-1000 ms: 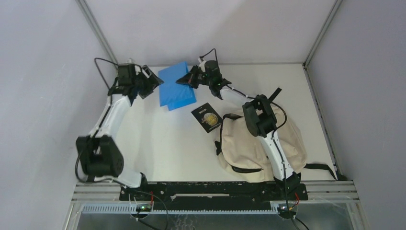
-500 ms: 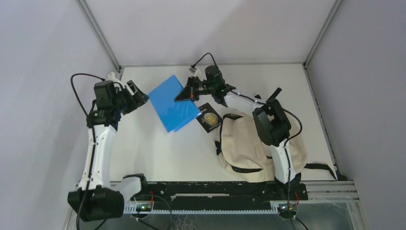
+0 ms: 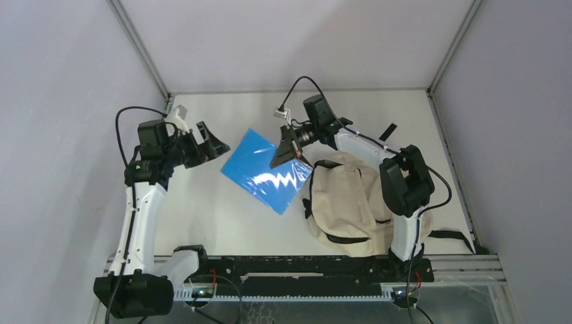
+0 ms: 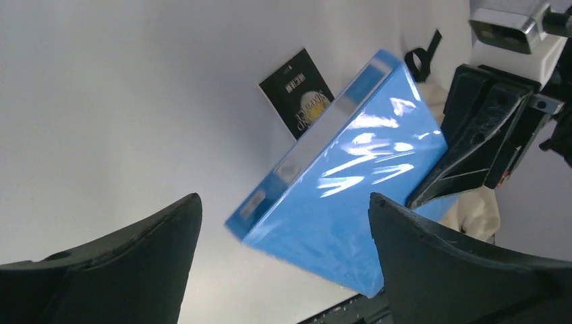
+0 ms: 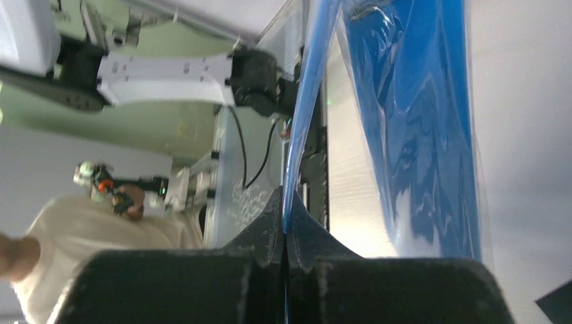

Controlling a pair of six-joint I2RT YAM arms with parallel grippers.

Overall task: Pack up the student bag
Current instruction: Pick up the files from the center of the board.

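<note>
A large, soft, cream fabric student bag (image 3: pixel 351 202) with black straps lay slumped on the white table (image 3: pixel 222 209), near the right arm's base and partly beneath that arm. Nothing showed inside the bag, and I could not tell whether its zip was open, so the packing looked barely begun, with 0 items visibly stowed. The right gripper (image 3: pixel 287 152) was pinched tight on 1 edge of a flat, glossy blue plastic folder (image 3: pixel 266 170), which it held tilted above the table just left of the bag. The left gripper (image 3: pixel 214 143) hovered beside the folder's far edge with its jaws spread wide and nothing between them. From the left wrist view, a small black booklet with a gold emblem (image 4: pixel 297 91) lay flat on the table beyond the folder. Both folder and booklet seemed left to go in.
</note>
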